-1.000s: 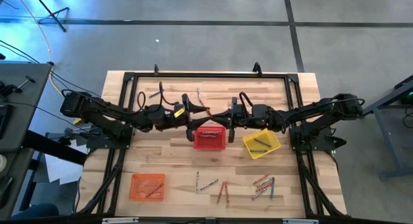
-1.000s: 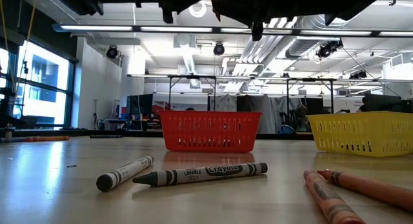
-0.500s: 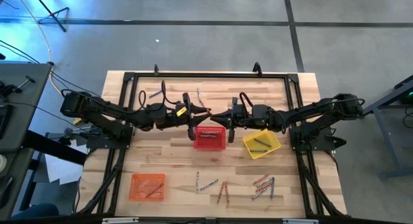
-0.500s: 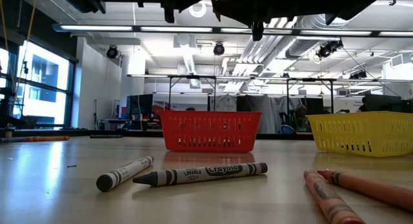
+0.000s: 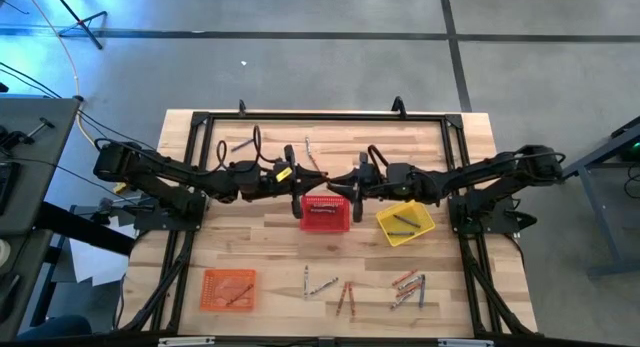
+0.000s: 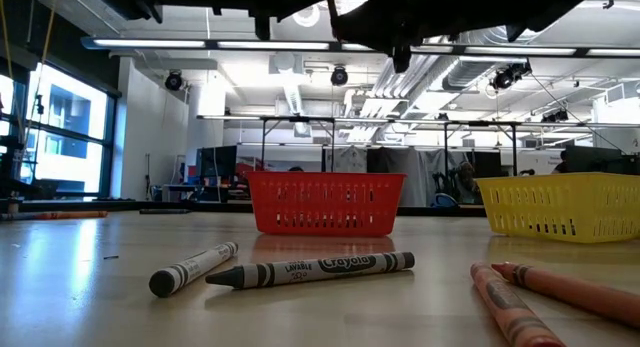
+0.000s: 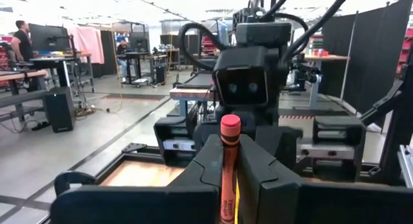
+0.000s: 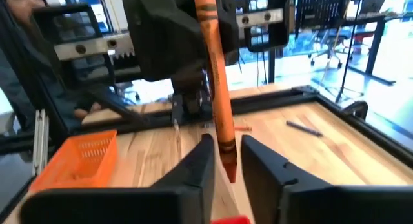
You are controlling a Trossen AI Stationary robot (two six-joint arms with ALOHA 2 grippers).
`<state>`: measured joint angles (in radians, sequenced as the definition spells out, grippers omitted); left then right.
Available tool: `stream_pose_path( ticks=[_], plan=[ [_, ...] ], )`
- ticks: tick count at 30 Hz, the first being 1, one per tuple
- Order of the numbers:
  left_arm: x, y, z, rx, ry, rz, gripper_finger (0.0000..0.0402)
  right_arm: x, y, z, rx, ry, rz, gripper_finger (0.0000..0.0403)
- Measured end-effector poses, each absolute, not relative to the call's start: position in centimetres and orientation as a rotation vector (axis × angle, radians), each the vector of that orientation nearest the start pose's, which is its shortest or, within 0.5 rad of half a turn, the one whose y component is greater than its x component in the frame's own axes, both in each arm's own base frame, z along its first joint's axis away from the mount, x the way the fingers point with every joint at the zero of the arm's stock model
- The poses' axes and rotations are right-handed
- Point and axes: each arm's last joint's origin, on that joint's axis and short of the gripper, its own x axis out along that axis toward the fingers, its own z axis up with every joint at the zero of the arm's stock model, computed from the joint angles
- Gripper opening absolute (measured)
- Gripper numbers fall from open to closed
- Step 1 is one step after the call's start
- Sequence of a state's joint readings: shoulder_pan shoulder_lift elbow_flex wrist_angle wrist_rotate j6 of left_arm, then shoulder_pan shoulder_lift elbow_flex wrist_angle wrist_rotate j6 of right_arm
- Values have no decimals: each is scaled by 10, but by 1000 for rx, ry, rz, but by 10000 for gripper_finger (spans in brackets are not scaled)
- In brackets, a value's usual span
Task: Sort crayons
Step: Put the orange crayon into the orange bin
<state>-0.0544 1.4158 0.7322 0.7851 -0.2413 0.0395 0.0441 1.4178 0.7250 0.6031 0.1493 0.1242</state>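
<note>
Midair, a handover is underway: the red-orange crayon (image 7: pixel 230 161) is pinched by the left end effector (image 7: pixel 228 164), while the right end effector (image 8: pixel 225 158) is spread around its tip; withdrawal is called for next.

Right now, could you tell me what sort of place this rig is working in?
Most likely a robotics lab or workshop: exposed ceiling ducts and strip lights, rows of workbenches with monitors, and a wooden table set inside a black frame.
</note>
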Motion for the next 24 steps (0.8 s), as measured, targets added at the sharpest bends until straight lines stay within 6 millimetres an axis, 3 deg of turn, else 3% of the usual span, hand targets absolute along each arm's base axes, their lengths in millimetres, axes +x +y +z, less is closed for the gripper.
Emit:
stream_pose_path(
  ticks=[8, 16, 24],
  plan=[
    [301, -11, 267, 42, -90, 184, 2, 289, 3, 250, 81, 179, -134, 136],
    [301, -11, 262, 37, -39, 181, 1, 265, -5, 263, 94, 259, -172, 140],
    [283, -23, 259, -203, 144, 211, 2, 262, -6, 252, 56, 380, -176, 140]
  ],
)
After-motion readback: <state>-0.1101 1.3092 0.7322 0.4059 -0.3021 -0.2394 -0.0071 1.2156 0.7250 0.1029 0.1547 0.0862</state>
